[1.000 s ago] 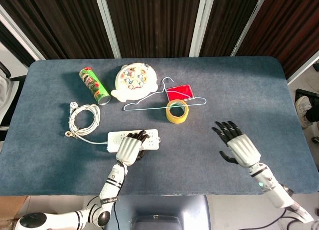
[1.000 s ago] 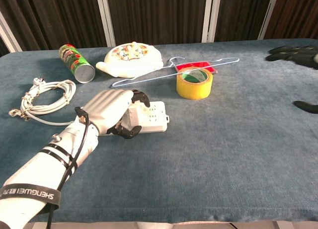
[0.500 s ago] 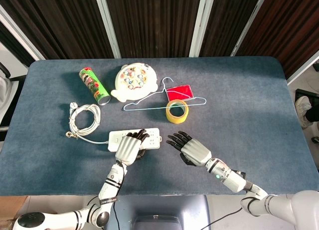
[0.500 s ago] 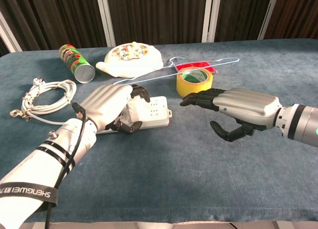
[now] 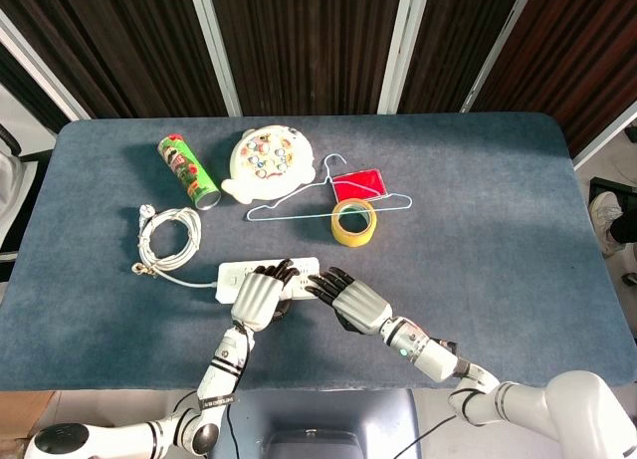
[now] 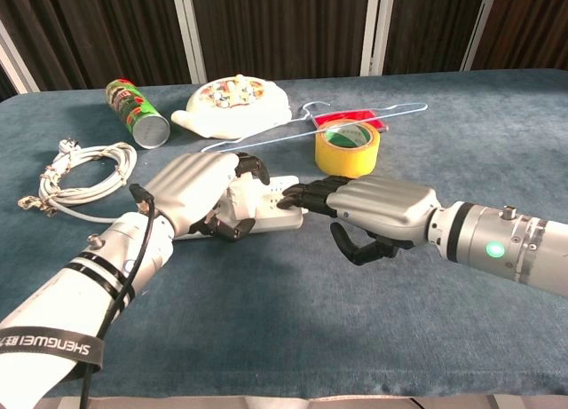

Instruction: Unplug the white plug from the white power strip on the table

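The white power strip (image 5: 229,275) (image 6: 273,192) lies near the table's front edge, left of centre. My left hand (image 5: 261,295) (image 6: 197,194) lies over its middle, fingers curled down around a white block, the white plug (image 6: 236,203), with the thumb under it. In the head view the plug is hidden beneath that hand. My right hand (image 5: 350,300) (image 6: 377,210) reaches in from the right, fingers stretched out, their tips resting on the strip's right end. It holds nothing.
The strip's white cable (image 5: 167,238) lies coiled to the left. Behind stand a green can (image 5: 189,170), a round toy plate (image 5: 269,160), a wire hanger (image 5: 323,202), a red card (image 5: 358,185) and a yellow tape roll (image 5: 354,222) (image 6: 348,146).
My right hand has swept left from the table's right side until its fingertips touch the strip's right end. The left hand has stayed on the plug; the strip has shifted slightly.
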